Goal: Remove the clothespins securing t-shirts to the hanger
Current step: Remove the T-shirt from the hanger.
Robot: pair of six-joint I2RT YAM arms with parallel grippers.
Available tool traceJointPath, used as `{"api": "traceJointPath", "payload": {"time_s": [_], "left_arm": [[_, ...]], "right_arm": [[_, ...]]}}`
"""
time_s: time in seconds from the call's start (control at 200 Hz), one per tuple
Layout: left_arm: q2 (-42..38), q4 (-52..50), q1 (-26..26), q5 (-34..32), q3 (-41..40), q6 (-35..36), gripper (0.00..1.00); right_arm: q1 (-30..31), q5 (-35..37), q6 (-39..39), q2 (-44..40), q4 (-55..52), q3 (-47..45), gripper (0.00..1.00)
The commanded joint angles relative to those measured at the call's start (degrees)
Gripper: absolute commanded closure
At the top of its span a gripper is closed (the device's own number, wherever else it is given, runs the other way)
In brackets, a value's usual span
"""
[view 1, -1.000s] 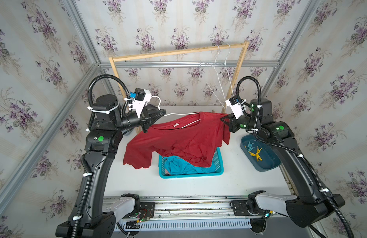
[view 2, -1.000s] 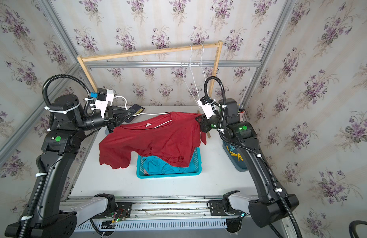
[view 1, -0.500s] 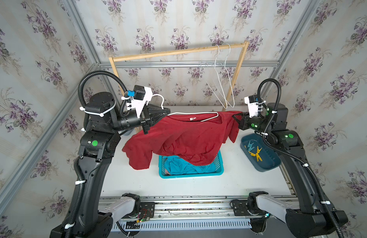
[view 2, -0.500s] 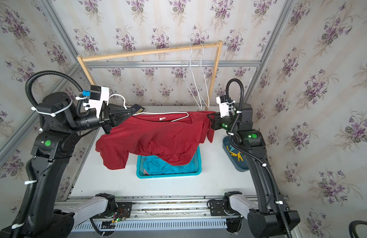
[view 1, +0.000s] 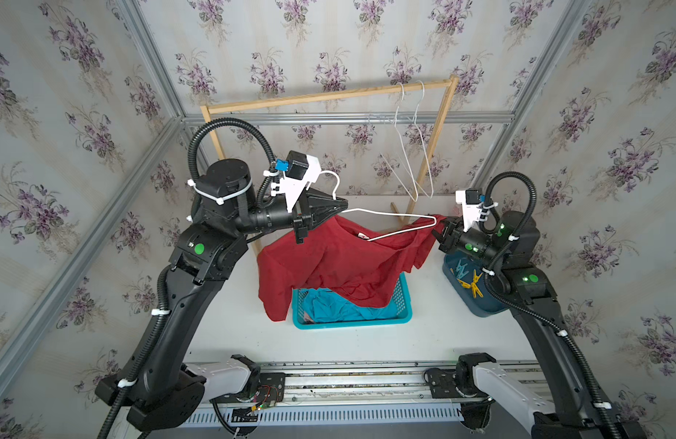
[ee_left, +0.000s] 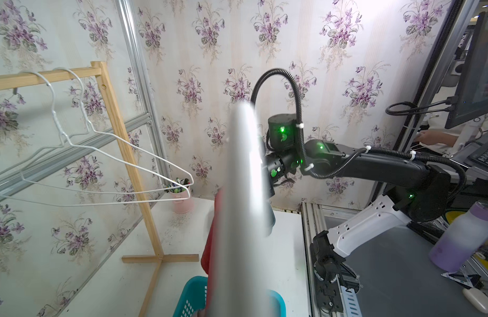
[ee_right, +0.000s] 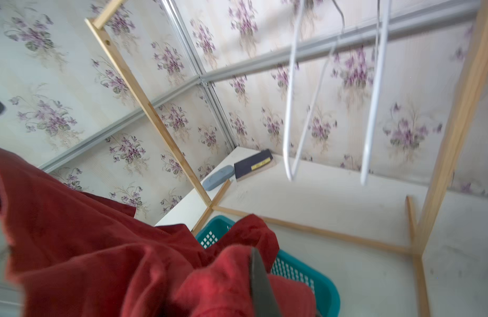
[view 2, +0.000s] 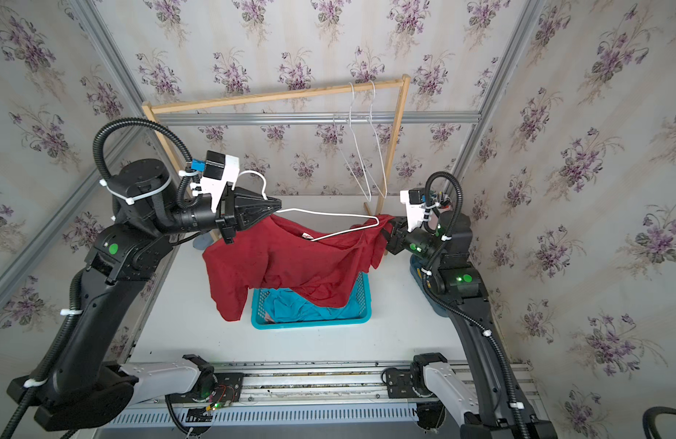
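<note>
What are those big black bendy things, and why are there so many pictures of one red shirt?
Those are two robot arms, each ending in a pincher called a gripper. Two pictures come from two cameras high above, looking down on everything. The other two come from small cameras on the arms' wrists, so they look close and blurry. The left gripper is pinched shut on a white hanger, and the right gripper is pinched shut on the red t-shirt hanging from it. Below, on the white table, a teal basket holds a blue t-shirt, and a blue tray holds yellow and blue clothespins. Behind stands a wooden rack with two empty hangers.
</note>
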Motion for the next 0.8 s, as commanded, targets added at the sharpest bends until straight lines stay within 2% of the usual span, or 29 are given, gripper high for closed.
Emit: {"api": "traceJointPath", "payload": {"time_s": [0.0,0.09,0.26,0.485,0.5,0.555,0.709,0.794], "left_arm": [[1.15,2.08,-0.85,-2.63,1.4,0.04,1.0],[1.71,2.24,-0.92,-3.98,1.92,-0.82,1.0],[2.6,4.66,-1.05,-5.46,1.5,-3.28,1.0],[2.74,7.99,-1.22,-7.72,-0.68,-4.89,1.0],[2.76,8.03,-1.21,-7.98,-0.71,-4.94,1.0],[2.77,8.15,-1.23,-8.58,-1.01,-5.14,1.0],[2.48,8.92,-1.23,-9.65,-2.13,-5.92,1.0],[2.43,9.31,-1.18,-9.47,-2.7,-6.32,1.0]], "right_arm": [[0.3,-0.76,13.59,-2.84,17.44,-9.04,1.0],[2.77,1.25,20.16,-5.1,26.3,-16.3,1.0],[12.1,9.78,19.32,-7.04,29.56,-22.83,1.0],[23.19,14.24,21.99,0.95,42.9,-27.07,1.0],[25.75,14.8,21.95,1.58,43.68,-27.15,1.0],[28.63,16.71,21.76,4.37,45.84,-27.36,1.0],[30.0,22.55,23.35,10.66,49.9,-32.12,1.0],[30.06,24.97,21.86,12.82,45.59,-33.29,0.97]]}}
